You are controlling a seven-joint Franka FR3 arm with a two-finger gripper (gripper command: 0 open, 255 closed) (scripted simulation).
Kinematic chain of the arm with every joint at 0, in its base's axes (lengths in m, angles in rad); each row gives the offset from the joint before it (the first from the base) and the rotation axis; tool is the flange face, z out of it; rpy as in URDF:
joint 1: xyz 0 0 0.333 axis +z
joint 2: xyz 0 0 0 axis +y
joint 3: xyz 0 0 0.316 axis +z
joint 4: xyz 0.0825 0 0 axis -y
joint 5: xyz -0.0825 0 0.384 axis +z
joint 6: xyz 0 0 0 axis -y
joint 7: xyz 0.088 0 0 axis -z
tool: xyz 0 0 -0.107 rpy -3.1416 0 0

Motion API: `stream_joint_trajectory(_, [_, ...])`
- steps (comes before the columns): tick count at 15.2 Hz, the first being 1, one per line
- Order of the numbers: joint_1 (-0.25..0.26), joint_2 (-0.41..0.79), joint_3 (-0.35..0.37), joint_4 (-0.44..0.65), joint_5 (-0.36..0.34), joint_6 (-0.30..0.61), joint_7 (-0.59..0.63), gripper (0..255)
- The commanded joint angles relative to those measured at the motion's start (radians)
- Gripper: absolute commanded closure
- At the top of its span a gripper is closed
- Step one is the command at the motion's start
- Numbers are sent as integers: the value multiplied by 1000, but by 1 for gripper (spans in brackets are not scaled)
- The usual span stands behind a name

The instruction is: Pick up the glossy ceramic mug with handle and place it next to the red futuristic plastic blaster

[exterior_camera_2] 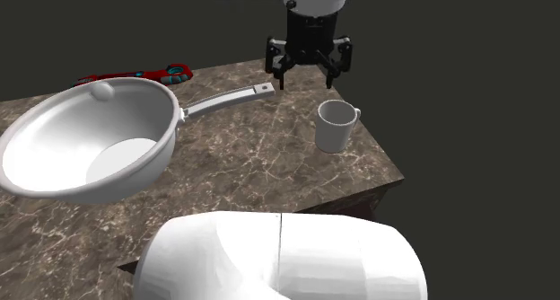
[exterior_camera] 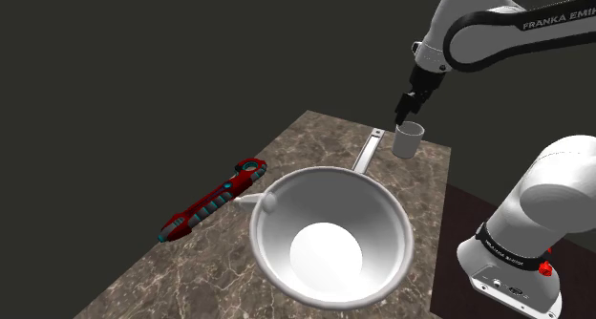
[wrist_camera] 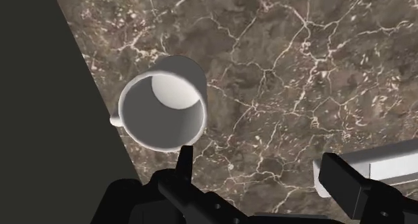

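Note:
A white mug [exterior_camera: 409, 140] stands upright near the far corner of the marble table [exterior_camera: 315, 140], close to its edge. In the second exterior view the mug [exterior_camera_2: 335, 126] has its small handle toward that view's right. My black gripper [exterior_camera: 411, 109] hovers open just above the mug [wrist_camera: 164, 105], holding nothing. In the wrist view one finger [wrist_camera: 184, 161] sits over the mug's rim and the mug lies off to the side of the gap, not between the fingers. The red blaster [exterior_camera: 212, 201] with teal bands lies at the table's opposite edge, beyond the pan.
A large white pan [exterior_camera: 329, 236] sits mid-table between mug and blaster [exterior_camera_2: 135, 75]. Its long handle [exterior_camera: 366, 153] points toward the mug, and the handle's end [wrist_camera: 375, 162] shows by the other finger. The table edge runs close beside the mug. The stand [exterior_camera: 521, 260] is at the shoulder view's lower right.

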Motion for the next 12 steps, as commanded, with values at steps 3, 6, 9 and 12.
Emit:
stream_joint_trajectory(3, [-46, 69, -17, -79, -57, 153, -2, 0])
stream_joint_trajectory(6, [-72, 132, -27, -114, -88, 253, 1, 0])
stream_joint_trajectory(9, [-75, 174, -31, -131, -94, 311, 2, 0])
stream_joint_trajectory(12, [-77, 220, -35, -144, -100, 371, 5, 0])
